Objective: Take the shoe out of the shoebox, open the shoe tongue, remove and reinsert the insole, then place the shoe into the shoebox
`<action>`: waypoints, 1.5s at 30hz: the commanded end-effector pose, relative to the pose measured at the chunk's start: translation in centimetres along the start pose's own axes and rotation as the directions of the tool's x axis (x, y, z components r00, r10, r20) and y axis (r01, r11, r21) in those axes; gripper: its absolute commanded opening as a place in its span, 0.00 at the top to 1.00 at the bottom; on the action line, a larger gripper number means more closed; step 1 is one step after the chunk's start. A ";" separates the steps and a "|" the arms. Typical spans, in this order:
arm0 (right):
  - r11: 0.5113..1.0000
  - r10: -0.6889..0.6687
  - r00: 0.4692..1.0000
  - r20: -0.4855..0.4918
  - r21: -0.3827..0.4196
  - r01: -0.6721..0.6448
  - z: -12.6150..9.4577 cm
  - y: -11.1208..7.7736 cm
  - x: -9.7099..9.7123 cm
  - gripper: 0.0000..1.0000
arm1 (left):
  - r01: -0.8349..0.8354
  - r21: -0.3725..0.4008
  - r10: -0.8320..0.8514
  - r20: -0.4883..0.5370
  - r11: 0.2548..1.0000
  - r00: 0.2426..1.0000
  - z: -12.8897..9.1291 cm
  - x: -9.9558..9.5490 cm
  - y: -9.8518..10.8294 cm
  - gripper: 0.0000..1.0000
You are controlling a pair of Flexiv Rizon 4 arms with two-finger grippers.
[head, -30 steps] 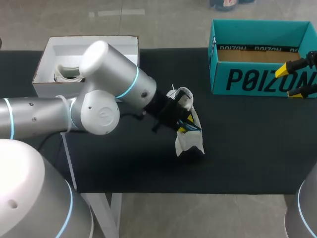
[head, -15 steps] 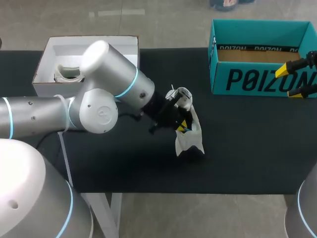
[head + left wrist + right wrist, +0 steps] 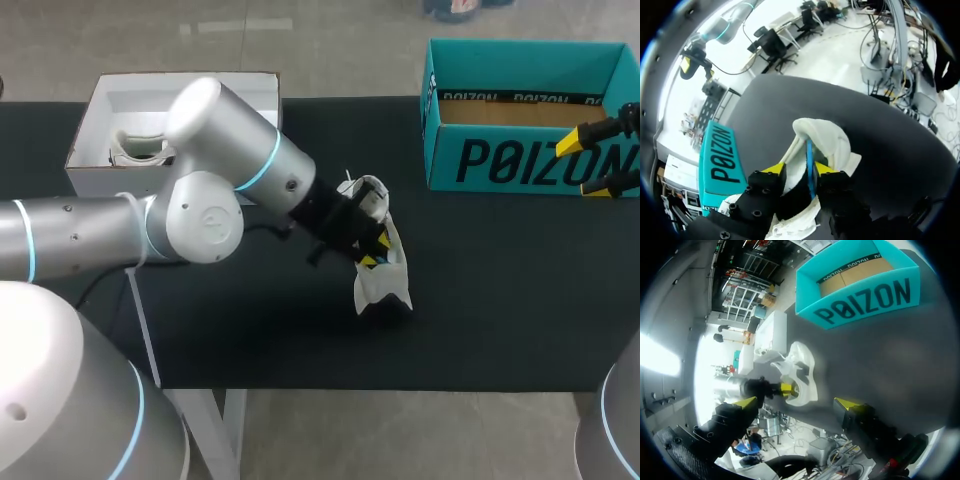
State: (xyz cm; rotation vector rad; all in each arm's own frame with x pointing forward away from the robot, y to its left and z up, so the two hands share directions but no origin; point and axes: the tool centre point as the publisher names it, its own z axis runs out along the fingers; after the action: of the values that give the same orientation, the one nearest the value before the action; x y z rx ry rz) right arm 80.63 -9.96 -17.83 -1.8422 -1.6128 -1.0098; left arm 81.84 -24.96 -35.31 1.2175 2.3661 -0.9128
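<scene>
A white shoe (image 3: 382, 270) stands in the middle of the black table (image 3: 500, 300). My left gripper (image 3: 372, 252) is at the shoe's opening. In the left wrist view its two fingers (image 3: 772, 171) stand apart inside the shoe (image 3: 827, 140), and a thin blue strip (image 3: 809, 160), perhaps the insole's edge, lies against one of them. My left gripper (image 3: 797, 170) is open. The teal shoebox (image 3: 520, 160) stands at the far right with nothing in it. My right gripper (image 3: 598, 160) hangs open at the shoebox's right end. In its own view the right gripper (image 3: 796, 404) holds nothing.
A white box (image 3: 100, 150) holding a white object sits at the table's far left corner. My left arm's elbow (image 3: 205, 200) spans the table's left half. The right wrist view takes in the shoe (image 3: 800, 365), the left gripper (image 3: 785, 388) and the shoebox (image 3: 865, 295).
My left gripper drew back slightly from the shoe's opening, then pushed in again. The shoe has hardly shifted. The right arm has kept still.
</scene>
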 end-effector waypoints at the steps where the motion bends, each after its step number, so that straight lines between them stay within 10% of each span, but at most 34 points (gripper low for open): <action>1: 1.000 0.002 1.000 0.004 0.000 -0.002 0.0 0.0 0.0 0.00 | -0.011 -0.025 0.011 -0.007 1.000 1.000 -1.4 0.9 -0.6 0.00; 2: 1.000 0.002 1.000 0.004 0.000 -0.002 0.0 0.0 0.0 0.00 | -0.013 -0.026 0.013 -0.009 1.000 1.000 -1.5 1.0 -0.6 0.08; 4: 1.000 0.002 1.000 0.004 0.000 -0.002 0.0 0.0 0.0 0.00 | -0.012 -0.025 0.012 -0.011 1.000 1.000 -1.5 1.1 -0.6 0.52; 5: 1.000 0.002 1.000 0.004 0.000 -0.002 0.0 0.0 0.0 0.00 | -0.012 -0.023 0.012 -0.012 1.000 1.000 -1.5 1.2 -0.6 0.89; 6: 1.000 0.002 1.000 0.004 0.000 -0.002 0.0 0.0 0.0 0.00 | -0.010 -0.019 0.010 -0.014 1.000 1.000 -1.4 1.2 -0.6 1.00; 20: 1.000 0.002 1.000 0.004 0.000 -0.002 0.0 0.0 0.0 0.00 | -0.015 0.018 0.016 -0.057 1.000 0.998 0.8 0.9 -0.1 1.00; 27: 1.000 0.002 1.000 0.004 0.000 -0.002 0.0 0.0 0.0 0.00 | -0.064 -0.034 0.062 -0.051 0.997 0.997 -1.8 -0.6 0.1 1.00; 45: 1.000 0.002 1.000 0.004 0.000 -0.002 0.0 0.0 0.0 0.00 | -0.175 -0.012 0.154 -0.422 0.984 0.893 -1.2 0.0 0.6 1.00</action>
State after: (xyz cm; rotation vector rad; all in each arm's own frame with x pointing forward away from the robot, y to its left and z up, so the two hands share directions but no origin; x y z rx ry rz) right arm 80.63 -9.96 -17.82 -1.8422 -1.6128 -1.0099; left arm 81.85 -22.66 -34.17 1.6289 2.4482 -0.6652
